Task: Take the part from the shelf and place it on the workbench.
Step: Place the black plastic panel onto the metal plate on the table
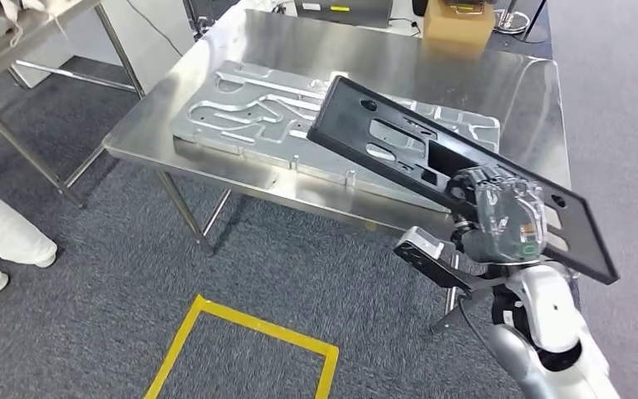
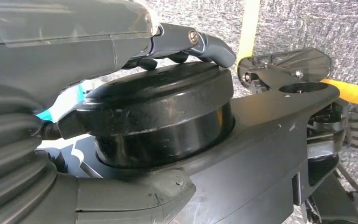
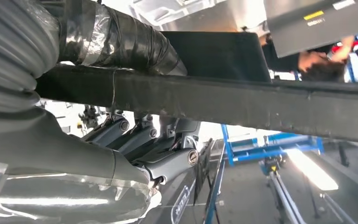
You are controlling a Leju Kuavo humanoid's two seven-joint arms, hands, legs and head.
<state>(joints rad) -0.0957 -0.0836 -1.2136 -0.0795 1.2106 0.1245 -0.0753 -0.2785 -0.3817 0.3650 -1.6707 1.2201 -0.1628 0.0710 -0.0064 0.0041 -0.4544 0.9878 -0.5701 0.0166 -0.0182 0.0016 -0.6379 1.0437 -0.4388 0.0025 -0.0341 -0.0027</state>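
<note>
Behind steel workbench stands cardboard box, contents unseen.

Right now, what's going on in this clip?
The right robot hand holds a flat black part by its edge, tilted above the steel workbench. The part is not set down yet. A silver metal panel already lies flat on the workbench, and a cardboard box sits beyond the far end. The left robot hand hangs beside the robot's body, holding nothing. A person's legs show at the left.
</note>
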